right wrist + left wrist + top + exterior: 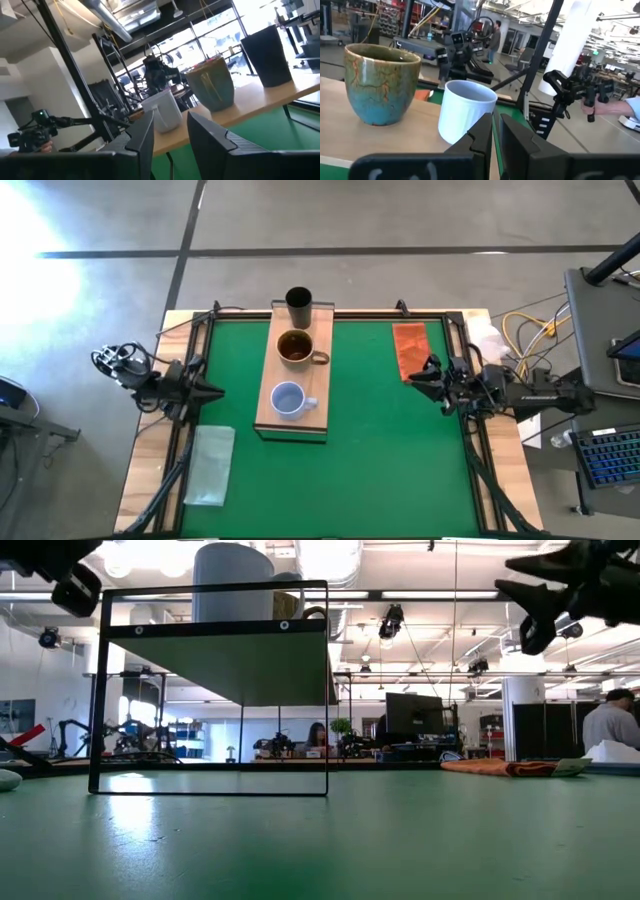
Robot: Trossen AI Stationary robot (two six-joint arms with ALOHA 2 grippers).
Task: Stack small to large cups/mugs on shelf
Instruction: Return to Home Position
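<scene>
The light-wood shelf (315,370) stands raised on a dark frame on the green table. Three vessels stand upright in a row on its top. The black cup (298,305) is at the far end, the brown mug (296,347) in the middle and the pale blue-grey mug (288,400) at the near end. My left gripper (212,391) hovers left of the shelf, shut and empty, pointing at the pale mug (462,112). My right gripper (415,374) hovers right of the shelf, open and empty, with all three vessels in its wrist view, the pale mug (165,110) among them.
An orange-brown cloth (410,348) lies at the far right, just beyond my right gripper. A pale grey-green cloth (210,465) lies at the near left. Cables and a keyboard (610,455) sit off the table's right edge. Bare green table (390,470) stretches near and right of the shelf.
</scene>
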